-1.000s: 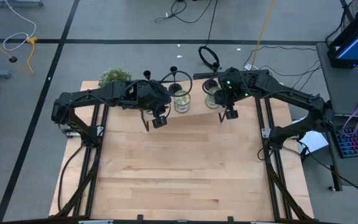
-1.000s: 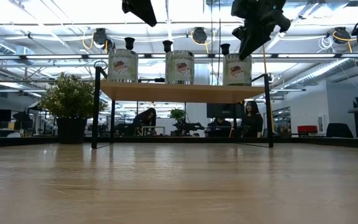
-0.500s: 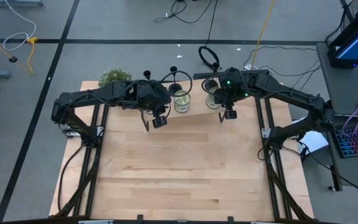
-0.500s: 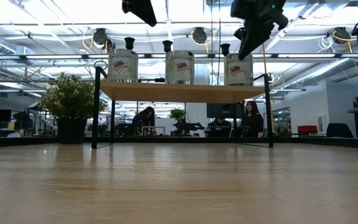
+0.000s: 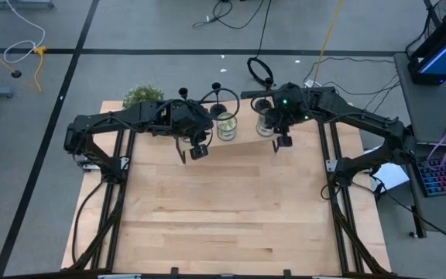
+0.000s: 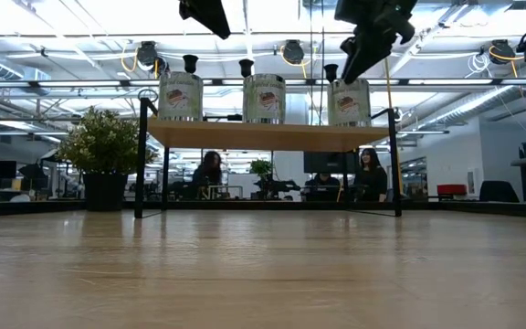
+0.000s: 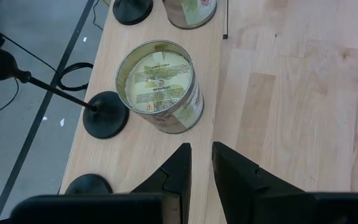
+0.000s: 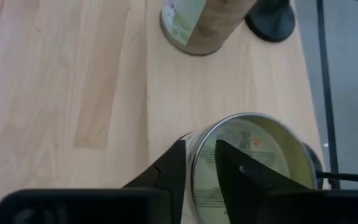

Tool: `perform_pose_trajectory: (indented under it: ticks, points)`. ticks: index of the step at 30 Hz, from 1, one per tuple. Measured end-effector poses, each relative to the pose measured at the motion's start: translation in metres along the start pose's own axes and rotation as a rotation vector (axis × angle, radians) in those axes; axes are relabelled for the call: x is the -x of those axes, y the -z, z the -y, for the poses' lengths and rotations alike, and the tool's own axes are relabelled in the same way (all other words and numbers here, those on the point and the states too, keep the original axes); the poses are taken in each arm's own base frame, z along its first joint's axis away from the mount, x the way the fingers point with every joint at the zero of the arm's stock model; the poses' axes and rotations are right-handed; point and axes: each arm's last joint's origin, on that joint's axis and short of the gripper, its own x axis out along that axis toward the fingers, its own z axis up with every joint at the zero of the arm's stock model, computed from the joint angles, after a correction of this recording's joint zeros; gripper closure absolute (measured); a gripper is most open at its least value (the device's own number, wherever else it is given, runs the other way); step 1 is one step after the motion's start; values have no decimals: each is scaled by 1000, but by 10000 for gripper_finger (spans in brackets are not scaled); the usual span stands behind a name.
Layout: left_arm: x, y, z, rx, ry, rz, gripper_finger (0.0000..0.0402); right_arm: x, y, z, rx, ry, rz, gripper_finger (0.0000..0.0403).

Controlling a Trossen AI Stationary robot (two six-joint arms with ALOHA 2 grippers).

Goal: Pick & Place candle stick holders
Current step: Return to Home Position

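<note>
Three black candle stick holders stand on their disc bases along a raised wooden shelf (image 6: pixel 263 135) at the table's far edge, behind three candle jars; their cups show in the low view (image 6: pixel 190 62) (image 6: pixel 246 67) (image 6: pixel 330 70). My left gripper (image 7: pixel 201 158) is slightly open and empty, above the shelf's near edge by the middle jar (image 7: pixel 160 87); one holder's base (image 7: pixel 105 115) stands beyond that jar. My right gripper (image 8: pixel 199 155) is slightly open and empty, high over the right jar (image 8: pixel 247 165). In the low view the left gripper (image 6: pixel 206 14) and right gripper (image 6: pixel 368 37) hang above the shelf.
A potted plant (image 5: pixel 143 94) stands at the shelf's left end. The jars (image 5: pixel 227 124) (image 5: pixel 264 120) stand in front of the holders. Bare wooden table (image 5: pixel 231 209) lies near of the shelf. People sit in the room beyond the table (image 6: pixel 210 169).
My right gripper has gone a little toward the table's far edge and left, over the right jar on the shelf. My left gripper has kept still. The holders and jars have not moved.
</note>
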Motion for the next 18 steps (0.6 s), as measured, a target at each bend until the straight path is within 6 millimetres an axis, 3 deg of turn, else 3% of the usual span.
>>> perform_pose_trajectory:
  ticks: [10,14,18]
  points:
    - [0,0,1,-27,-1,1,332,7,-4,-5,53,11,39,287]
    - [7,0,3,-22,-73,23,332,24,-6,-13,97,28,95,293]
    - [30,8,6,-111,-52,41,332,50,-4,-22,65,46,175,307]
